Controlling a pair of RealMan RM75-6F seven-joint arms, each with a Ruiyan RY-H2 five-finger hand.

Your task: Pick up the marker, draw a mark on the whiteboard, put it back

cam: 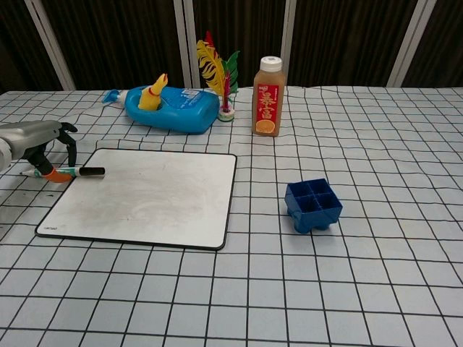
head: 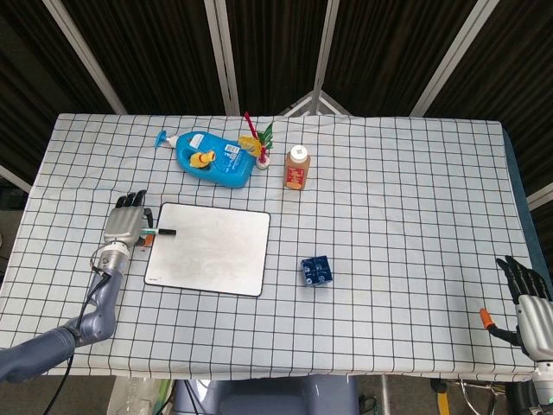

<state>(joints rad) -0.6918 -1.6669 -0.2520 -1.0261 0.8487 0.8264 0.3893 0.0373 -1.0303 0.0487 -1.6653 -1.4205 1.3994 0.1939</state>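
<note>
The marker (cam: 72, 172), green-and-white with a black cap, lies on the table with its cap just over the left edge of the whiteboard (cam: 145, 195). My left hand (cam: 36, 141) hovers over the marker's rear end. Its fingers hang down behind the marker and the orange thumb tip sits in front, straddling it without a clear grip. From above, the left hand (head: 125, 226) covers the rear of the marker (head: 162, 232), beside the whiteboard (head: 207, 251). My right hand (head: 527, 298) hovers at the table's near right corner, fingers spread and holding nothing.
A blue detergent bottle (cam: 170, 108) with a yellow duck lies behind the whiteboard. Beside it stand a feather shuttlecock (cam: 221, 76) and an orange juice bottle (cam: 268, 97). A small blue compartment box (cam: 312, 204) sits right of the board.
</note>
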